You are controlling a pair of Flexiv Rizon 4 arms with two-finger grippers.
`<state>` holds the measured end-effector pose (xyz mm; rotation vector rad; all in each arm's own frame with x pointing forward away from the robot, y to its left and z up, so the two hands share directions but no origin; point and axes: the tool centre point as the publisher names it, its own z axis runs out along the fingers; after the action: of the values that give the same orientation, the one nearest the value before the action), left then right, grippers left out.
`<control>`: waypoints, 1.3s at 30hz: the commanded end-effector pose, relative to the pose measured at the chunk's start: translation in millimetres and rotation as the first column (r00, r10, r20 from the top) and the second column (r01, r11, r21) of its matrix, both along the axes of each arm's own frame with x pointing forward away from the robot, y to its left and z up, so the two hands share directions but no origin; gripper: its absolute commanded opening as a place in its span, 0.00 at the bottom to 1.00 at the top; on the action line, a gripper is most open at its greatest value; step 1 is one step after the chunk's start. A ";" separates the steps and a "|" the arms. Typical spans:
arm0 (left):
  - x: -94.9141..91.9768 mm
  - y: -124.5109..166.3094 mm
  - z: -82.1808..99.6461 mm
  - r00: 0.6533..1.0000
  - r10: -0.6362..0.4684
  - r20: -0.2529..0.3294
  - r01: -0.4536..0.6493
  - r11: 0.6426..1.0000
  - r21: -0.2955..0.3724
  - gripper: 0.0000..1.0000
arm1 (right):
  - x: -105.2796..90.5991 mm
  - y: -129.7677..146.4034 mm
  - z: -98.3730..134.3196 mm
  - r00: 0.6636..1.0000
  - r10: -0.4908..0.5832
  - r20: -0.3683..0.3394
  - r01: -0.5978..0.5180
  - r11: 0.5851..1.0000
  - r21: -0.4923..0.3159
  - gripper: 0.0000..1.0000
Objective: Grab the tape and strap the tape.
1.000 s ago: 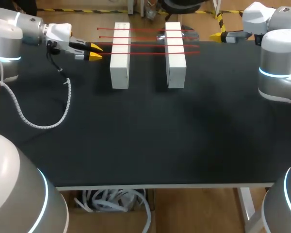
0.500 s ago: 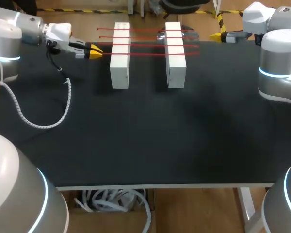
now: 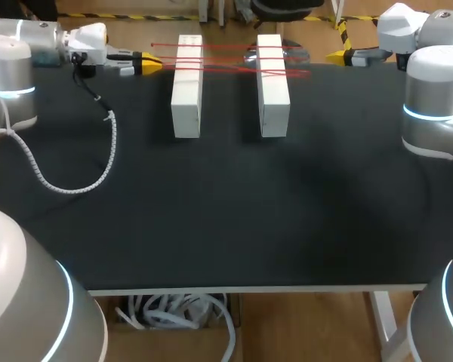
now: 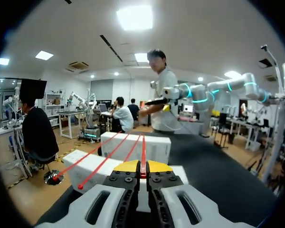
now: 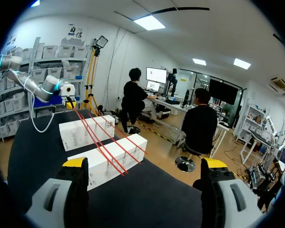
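Two white blocks, the left block (image 3: pixel 186 87) and the right block (image 3: pixel 272 84), lie side by side at the far part of the black table (image 3: pixel 226 204). Several red tape strands (image 3: pixel 226 47) run across both. My left gripper (image 3: pixel 149 63) is beside the left block, shut on the end of the nearest red strand (image 3: pixel 234 70), which slants over the blocks. The left wrist view shows that strand (image 4: pixel 143 154) pinched between the yellow tips of the left gripper (image 4: pixel 142 167). Past the right block, at the table's far right edge, my right gripper (image 3: pixel 338 56) stands open with nothing between its fingers (image 5: pixel 76 164).
A white coiled cable (image 3: pixel 98 170) hangs from the left arm and loops over the table's left part. In the right wrist view the blocks (image 5: pixel 109 159) lie ahead of the right gripper (image 5: pixel 145 164), with the left gripper (image 5: pixel 69 102) beyond them.
The left gripper closed on the end of the nearest red strand, then lifted it. The strand now slants. The right arm has not moved.
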<state>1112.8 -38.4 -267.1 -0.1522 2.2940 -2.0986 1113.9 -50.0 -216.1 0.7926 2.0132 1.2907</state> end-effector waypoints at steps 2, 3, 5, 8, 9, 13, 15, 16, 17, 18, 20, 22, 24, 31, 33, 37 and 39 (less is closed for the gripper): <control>-19.2 -8.9 23.8 0.996 0.088 0.015 -0.088 0.996 -0.006 0.00 | -0.1 0.0 0.0 1.000 0.000 0.000 0.000 1.000 0.000 1.00; -20.6 -9.7 26.7 0.996 0.083 0.022 -0.082 0.997 -0.012 0.00 | -0.1 0.0 0.0 1.000 0.000 0.000 0.000 1.000 0.000 1.00; -25.1 -12.4 36.7 0.997 0.079 0.023 -0.078 0.996 -0.031 0.00 | -0.1 0.0 0.0 1.000 0.000 0.000 0.000 1.000 0.000 1.00; -31.1 -18.2 49.3 0.997 0.071 0.041 -0.068 0.996 -0.056 0.00 | -0.1 0.0 0.0 1.000 0.000 0.000 0.000 1.000 0.000 1.00; -33.3 -20.3 53.5 0.997 0.059 0.044 -0.056 0.996 -0.063 0.00 | -0.1 0.0 0.0 1.000 0.000 0.000 0.000 1.000 0.000 1.00; -39.1 -29.5 68.6 0.998 0.042 0.042 -0.038 0.995 -0.090 0.00 | -0.1 0.0 0.0 1.000 0.000 0.000 0.000 1.000 0.000 1.00; -41.5 -33.6 76.4 0.999 0.026 0.024 -0.023 0.994 -0.102 0.00 | -0.1 0.0 0.0 1.000 0.000 0.000 0.000 1.000 0.000 1.00; -42.5 -34.5 79.4 0.999 0.014 0.030 -0.011 0.994 -0.106 0.00 | -0.1 0.0 0.0 1.000 0.000 0.000 0.000 1.000 0.000 1.00; -43.9 -35.7 82.5 0.999 0.002 0.040 0.003 0.994 -0.109 0.00 | -0.1 0.0 0.0 1.000 0.000 0.000 0.000 1.000 0.000 1.00; -44.4 -37.5 86.6 1.000 -0.008 0.026 0.011 0.993 -0.118 0.00 | -0.1 0.0 0.0 1.000 0.000 0.000 0.000 1.000 0.000 1.00; -45.0 -40.5 92.8 1.000 -0.018 0.018 0.021 0.992 -0.126 0.00 | -0.1 0.0 0.0 1.000 0.000 0.000 0.000 1.000 0.000 1.00; -44.9 -44.8 101.3 1.000 -0.022 -0.019 0.019 0.989 -0.147 0.00 | -0.1 0.0 0.0 1.000 0.000 0.000 0.000 1.000 0.000 1.00; -45.0 -48.2 108.2 0.999 -0.024 -0.046 0.016 0.987 -0.163 0.00 | -0.1 0.0 0.0 1.000 0.000 0.000 0.000 1.000 0.000 1.00; -38.4 -61.6 128.3 0.995 0.012 -0.097 -0.032 0.977 -0.210 0.00 | -0.1 0.0 0.0 1.000 0.000 0.000 0.000 1.000 0.000 1.00; -34.7 -64.4 131.7 0.994 0.023 -0.104 -0.046 0.974 -0.220 0.00 | -0.1 0.0 0.0 1.000 0.000 0.000 0.000 1.000 0.000 1.00; -26.7 -69.8 145.7 0.991 0.034 -0.126 -0.066 0.964 -0.257 0.00 | -0.1 0.0 0.0 1.000 0.000 0.000 0.000 1.000 0.000 1.00; -23.1 -72.0 152.1 0.990 0.034 -0.134 -0.071 0.958 -0.278 0.00 | -0.1 0.0 0.0 1.000 0.000 0.000 0.000 1.000 0.000 1.00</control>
<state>1087.2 -105.0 -118.2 -0.3532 2.0185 -2.4439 1113.9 -50.1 -216.1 0.7927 2.0132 1.2906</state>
